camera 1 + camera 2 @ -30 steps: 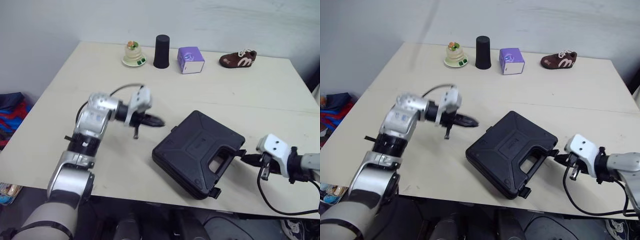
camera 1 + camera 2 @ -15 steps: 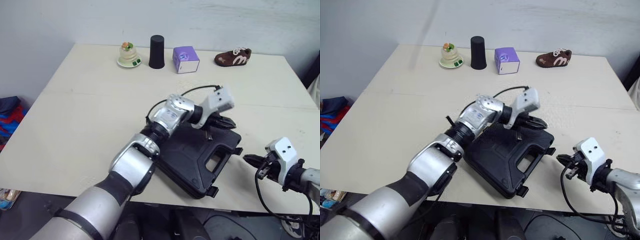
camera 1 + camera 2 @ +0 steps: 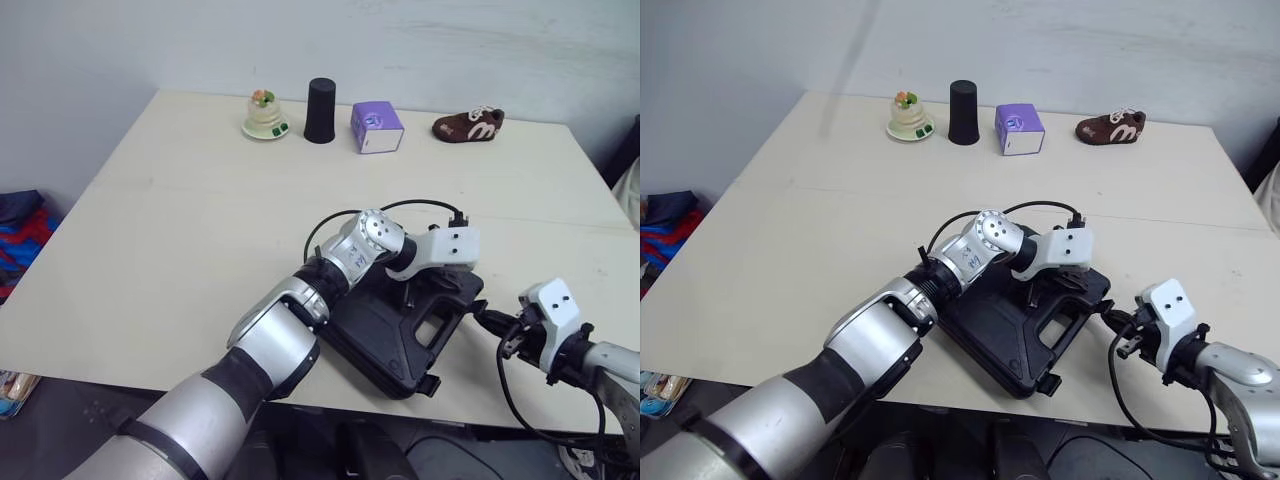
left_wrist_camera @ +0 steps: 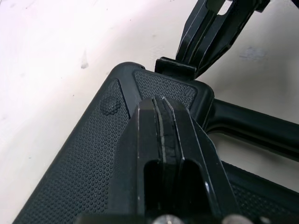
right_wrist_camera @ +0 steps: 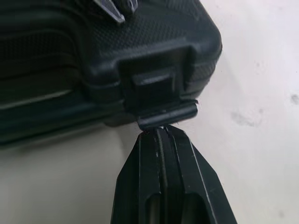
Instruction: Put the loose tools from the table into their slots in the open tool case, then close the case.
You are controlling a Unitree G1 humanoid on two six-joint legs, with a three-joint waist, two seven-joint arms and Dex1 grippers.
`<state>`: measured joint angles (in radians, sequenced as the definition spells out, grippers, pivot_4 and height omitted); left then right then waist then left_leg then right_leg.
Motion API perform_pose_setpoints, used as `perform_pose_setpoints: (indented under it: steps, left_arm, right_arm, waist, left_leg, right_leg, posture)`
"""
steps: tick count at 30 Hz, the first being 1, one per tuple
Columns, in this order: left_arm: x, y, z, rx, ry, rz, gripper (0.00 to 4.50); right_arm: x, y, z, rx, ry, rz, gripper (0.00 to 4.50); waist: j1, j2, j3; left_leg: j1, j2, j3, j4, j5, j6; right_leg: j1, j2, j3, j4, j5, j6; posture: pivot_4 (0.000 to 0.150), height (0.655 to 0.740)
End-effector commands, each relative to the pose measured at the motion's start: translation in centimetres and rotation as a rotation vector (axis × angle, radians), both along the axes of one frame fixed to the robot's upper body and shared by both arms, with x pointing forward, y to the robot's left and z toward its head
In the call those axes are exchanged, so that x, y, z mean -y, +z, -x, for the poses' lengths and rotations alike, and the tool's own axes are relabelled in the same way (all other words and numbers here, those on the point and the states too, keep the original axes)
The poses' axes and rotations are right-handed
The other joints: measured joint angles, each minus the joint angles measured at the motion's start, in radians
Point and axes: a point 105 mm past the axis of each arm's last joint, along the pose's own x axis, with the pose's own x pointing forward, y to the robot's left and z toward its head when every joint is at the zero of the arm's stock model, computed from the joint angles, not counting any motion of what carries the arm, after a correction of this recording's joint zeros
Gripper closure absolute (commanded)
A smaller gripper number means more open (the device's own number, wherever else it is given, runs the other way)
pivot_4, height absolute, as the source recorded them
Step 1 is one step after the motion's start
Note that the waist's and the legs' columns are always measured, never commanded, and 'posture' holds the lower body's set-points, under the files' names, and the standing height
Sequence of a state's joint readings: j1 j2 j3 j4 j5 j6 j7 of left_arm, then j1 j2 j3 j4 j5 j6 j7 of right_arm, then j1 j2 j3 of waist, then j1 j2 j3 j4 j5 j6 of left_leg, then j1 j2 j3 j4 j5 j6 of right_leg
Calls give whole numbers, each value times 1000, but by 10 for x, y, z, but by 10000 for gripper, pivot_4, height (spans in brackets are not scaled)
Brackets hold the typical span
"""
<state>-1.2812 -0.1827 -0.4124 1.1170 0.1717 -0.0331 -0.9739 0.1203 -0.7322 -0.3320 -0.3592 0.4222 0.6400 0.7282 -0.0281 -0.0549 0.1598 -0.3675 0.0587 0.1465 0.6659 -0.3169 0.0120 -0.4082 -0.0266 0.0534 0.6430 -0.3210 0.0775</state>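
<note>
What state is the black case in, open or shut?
Shut: the case lies flat on the table, lid down against its base. Whether the latch is fastened, cannot tell.

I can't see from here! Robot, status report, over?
Left gripper shut, above tool case lid. Right gripper shut, tip at its latch. Lid down.

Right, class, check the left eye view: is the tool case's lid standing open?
No, the tool case lies flat on the table with its lid down, the left gripper over it.
</note>
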Motion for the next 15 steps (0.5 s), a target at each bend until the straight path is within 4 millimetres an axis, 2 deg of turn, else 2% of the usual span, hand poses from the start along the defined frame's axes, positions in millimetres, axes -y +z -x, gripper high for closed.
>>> perform_pose_setpoints:
  steps: [1,4,15]
  left_arm:
    - [-25,-58,3,-106,59,-210,44759]
    - [-26,-58,1,-100,69,-209,44759]
    - [-29,-60,-5,-15,74,-228,44759]
  right_arm:
    - [-9,14,-4,50,32,4,45000]
    - [-9,13,-5,46,51,42,45000]
    - [-22,35,-9,104,121,73,45000]
  waist:
    - [0,0,-3]
    - [-1,1,-6]
    - [-3,1,-8]
  left_leg:
    - [0,0,0,0,0,0]
    - [0,0,0,0,0,0]
    - [0,1,0,0,0,0]
  right_leg:
    - [0,0,0,0,0,0]
    - [0,0,0,0,0,0]
    - [0,0,0,0,0,0]
  posture:
    - [1500,7383]
    - [1500,7383]
    - [1500,7383]
